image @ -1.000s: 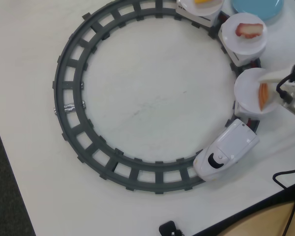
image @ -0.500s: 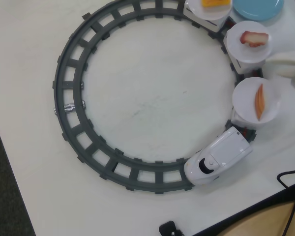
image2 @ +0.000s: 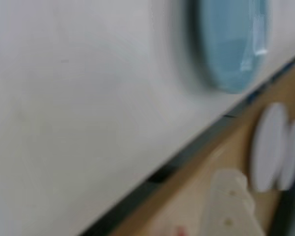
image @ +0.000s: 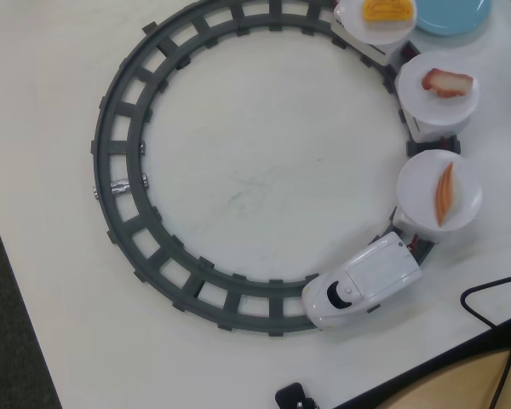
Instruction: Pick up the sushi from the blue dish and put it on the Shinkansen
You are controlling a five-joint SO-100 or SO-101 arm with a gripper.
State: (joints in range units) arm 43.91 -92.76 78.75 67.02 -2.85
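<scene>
Orange sushi (image: 444, 192) on Shinkansen (image: 364, 282) plate | pincer unseen | blue dish (image2: 231, 42) bare

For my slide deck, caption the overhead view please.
Shinkansen on grey track, its white plates carrying sushi; blue dish empty.

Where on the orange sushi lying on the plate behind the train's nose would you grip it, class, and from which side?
Grip the sushi across its narrow width near the middle, coming straight down from above. In the overhead view it is a long thin piece lying nearly upright in the picture on its white plate, so the end effector's fingers should close from picture left and right. The long ends would likely be too far apart.
</scene>
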